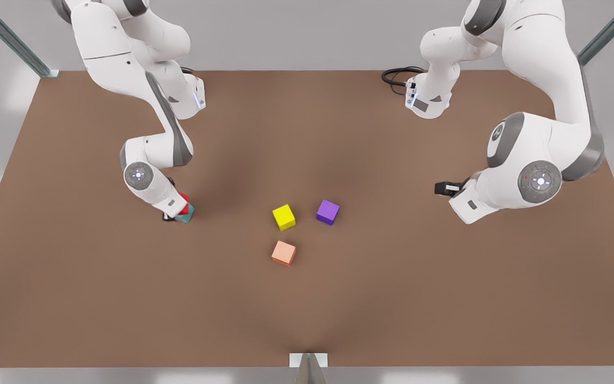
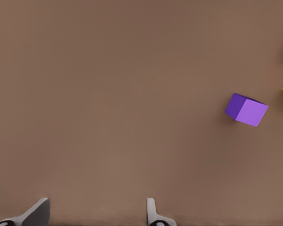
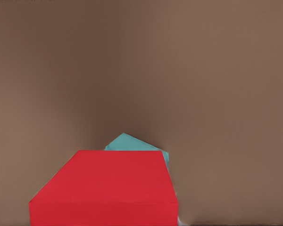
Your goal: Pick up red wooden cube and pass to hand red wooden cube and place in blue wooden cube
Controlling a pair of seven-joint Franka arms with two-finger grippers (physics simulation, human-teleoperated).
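The red wooden cube [image 1: 184,200] rests on top of the teal blue wooden cube [image 1: 186,214] at the front view's left, slightly offset from it. My right gripper [image 1: 175,213] is down at this stack, pressed close against both cubes. Seen from the right wrist, the red wooden cube [image 3: 104,188] looms very near, with a corner of the blue wooden cube [image 3: 127,141] peeking out behind it. My left gripper [image 1: 443,188] waits at the front view's right, above the table. It is open and holds nothing, as its own view of the left gripper [image 2: 94,214] shows.
A yellow cube [image 1: 283,217], a purple cube [image 1: 328,212] and a pale orange cube [image 1: 283,253] lie near the middle of the brown table [image 1: 445,298]. The purple cube [image 2: 247,109] lies ahead of the left gripper. Metal frame posts stand at the table's far corners.
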